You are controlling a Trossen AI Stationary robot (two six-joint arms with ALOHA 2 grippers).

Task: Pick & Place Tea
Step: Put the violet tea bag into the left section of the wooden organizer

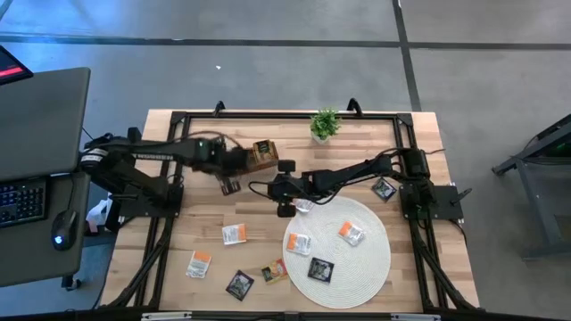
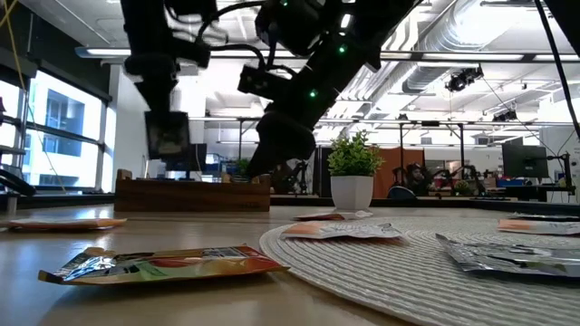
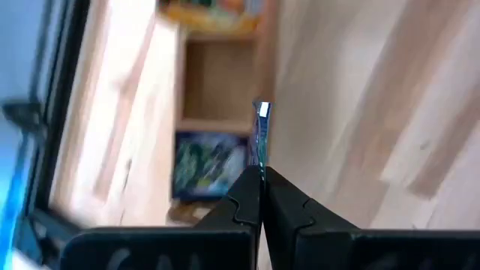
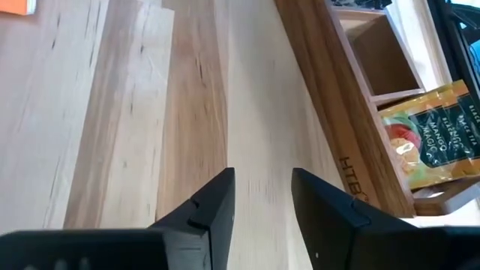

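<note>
Nearest the low camera, a tea bag [image 2: 163, 263] lies flat on the table [image 2: 109, 299]. More bags rest on the round mat [image 1: 368, 267] and on the wood beside it.

Farther back, the right hand [image 4: 262, 196] hangs over bare wood by the tray [image 4: 352, 135], its fingers apart and empty.

The left hand [image 3: 261, 196] is shut on a thin bag [image 3: 262, 142], pinching only its top edge. That grip looks small. The bag could slip out, or swing and catch on a tray wall and miss its box. The two arms are near each other and might bump.
</note>
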